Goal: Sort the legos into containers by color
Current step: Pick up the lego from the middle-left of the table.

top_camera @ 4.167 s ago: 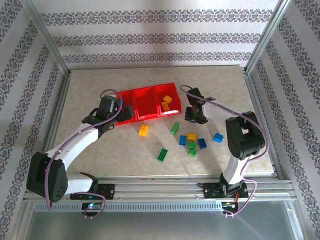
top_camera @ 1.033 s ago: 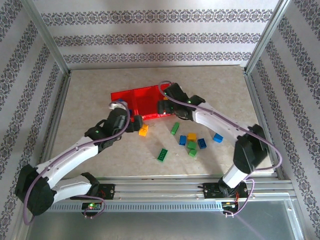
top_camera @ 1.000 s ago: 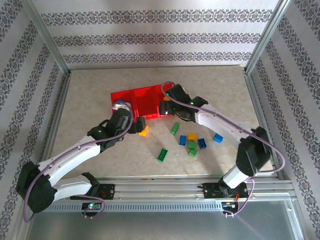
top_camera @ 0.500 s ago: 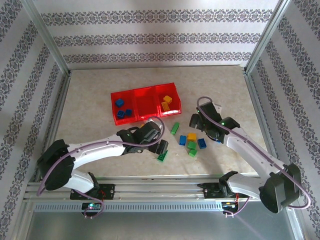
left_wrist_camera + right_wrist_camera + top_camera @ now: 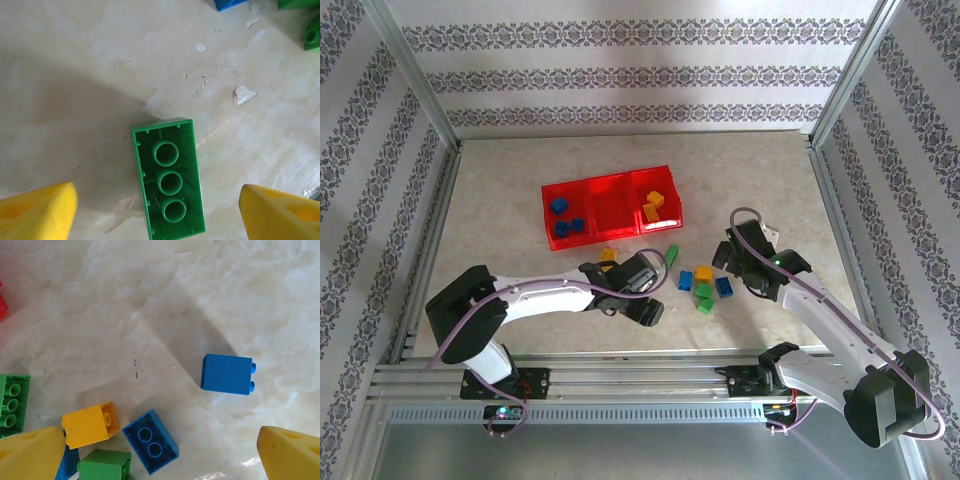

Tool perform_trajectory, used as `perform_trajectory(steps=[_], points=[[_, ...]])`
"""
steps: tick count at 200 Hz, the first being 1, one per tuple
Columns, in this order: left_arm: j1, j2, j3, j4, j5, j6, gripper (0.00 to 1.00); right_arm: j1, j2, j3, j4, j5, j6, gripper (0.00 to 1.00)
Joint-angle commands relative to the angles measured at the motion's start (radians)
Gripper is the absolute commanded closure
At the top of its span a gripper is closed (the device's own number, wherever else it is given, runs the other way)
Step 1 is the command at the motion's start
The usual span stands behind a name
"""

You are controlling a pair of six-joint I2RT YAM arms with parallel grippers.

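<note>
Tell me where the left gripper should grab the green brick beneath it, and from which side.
Pinch the green brick across its two long side walls, coming straight down. It lies hollow side up, and the left gripper straddles those walls.

left end effector (image 5: 159, 211) shifted, over green lego (image 5: 170, 186)

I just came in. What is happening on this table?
Two robot arms are sorting bricks by colour into a red tray. Blue bricks lie in its left compartment, yellow ones in its right. The left gripper hovers open over a green brick lying hollow side up. The right gripper is open over a single blue brick. Other loose bricks wait nearby.
</note>
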Motion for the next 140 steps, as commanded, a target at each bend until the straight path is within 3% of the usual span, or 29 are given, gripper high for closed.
perform_trajectory(steps=[1,56,140], points=[[-0.017,0.028,0.037,-0.034,0.038,0.033,0.16,-0.011,-0.014,-0.014,-0.02,0.004,0.019,0.02],[-0.021,0.082,0.056,-0.041,0.029,0.046,0.17,-0.015,-0.015,-0.019,-0.016,0.002,0.023,0.02],[-0.021,0.118,0.07,-0.09,-0.014,0.055,0.51,-0.018,0.012,-0.02,-0.002,-0.013,0.028,0.02]])
